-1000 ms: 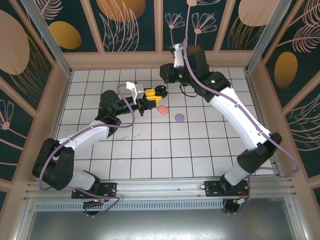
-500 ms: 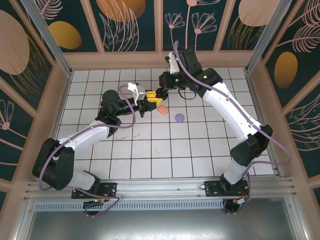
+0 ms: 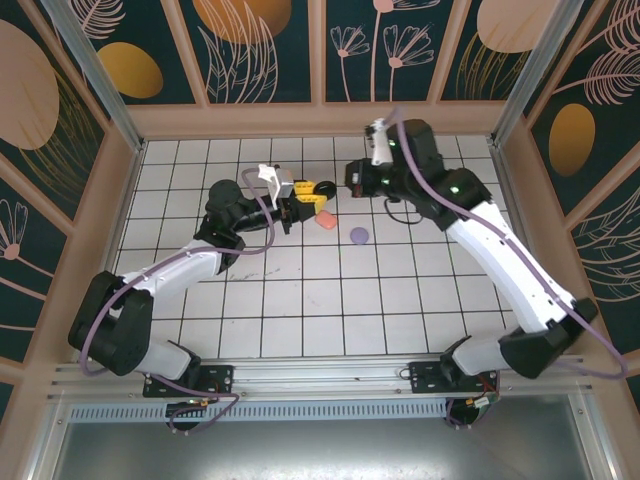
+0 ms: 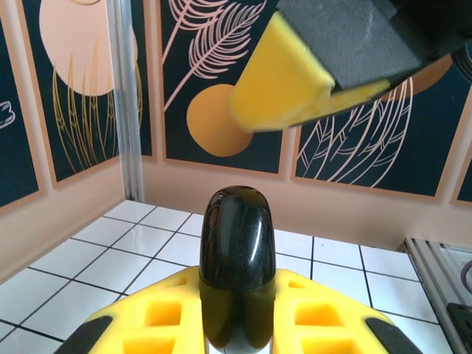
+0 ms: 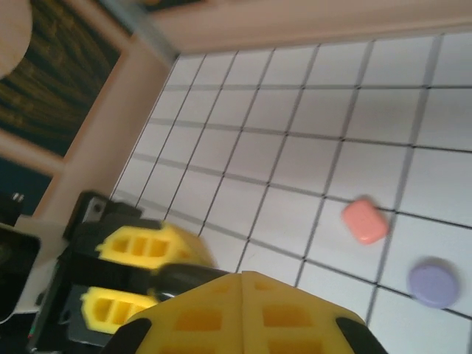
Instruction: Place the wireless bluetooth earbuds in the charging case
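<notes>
My left gripper is shut on a glossy black charging case, which stands upright between its yellow fingers above the back of the table. The case looks closed, with a seam across its middle. My right gripper hovers just right of it, jaws pressed together with nothing between them. In the right wrist view the left gripper's yellow fingers and the black case sit just beyond my right fingertips. The wireless bluetooth earbuds are out of view.
A salmon-pink case and a round lilac case lie closed on the white grid table, just in front of the grippers. Wooden walls with patterned panels ring the table.
My right gripper has pulled away to the right from the black case, which it met half a second ago. The left gripper has kept the case nearly still.
</notes>
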You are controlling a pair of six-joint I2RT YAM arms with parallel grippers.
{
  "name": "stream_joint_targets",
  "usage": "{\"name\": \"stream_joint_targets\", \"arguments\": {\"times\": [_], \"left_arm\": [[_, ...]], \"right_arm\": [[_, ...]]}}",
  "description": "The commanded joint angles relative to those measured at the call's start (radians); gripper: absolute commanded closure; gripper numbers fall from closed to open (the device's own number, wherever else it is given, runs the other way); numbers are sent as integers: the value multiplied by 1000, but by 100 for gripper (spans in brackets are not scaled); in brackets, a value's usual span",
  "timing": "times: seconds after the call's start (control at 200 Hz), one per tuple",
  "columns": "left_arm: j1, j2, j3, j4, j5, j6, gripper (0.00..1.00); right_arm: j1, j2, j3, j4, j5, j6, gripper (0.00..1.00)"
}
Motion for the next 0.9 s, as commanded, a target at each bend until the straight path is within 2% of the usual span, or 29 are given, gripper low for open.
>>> {"name": "stream_joint_targets", "arguments": {"times": [0.0,0.205,0.37,0.465,0.741,0.896], "left_arm": [[4,15,-12,56,-38,-76,100],[4,79,-75,34,-118,-269,100],[4,158,-113,-27,-195,-431,100],[4,197,-123,-71,-234,-450,100],[12,302,-48,-363,-419,-382,99],[45,361,-23,-396,-415,-395,98]], "right_arm": [[-52,-83,-102,90,84,89,85],[-59,-189,-402,193,104,164,67],[-59,-245,-569,248,113,208,62],[-56,-256,-611,250,132,211,61],[-54,-269,-640,240,154,204,59],[-54,-263,-625,232,173,193,59]]}}
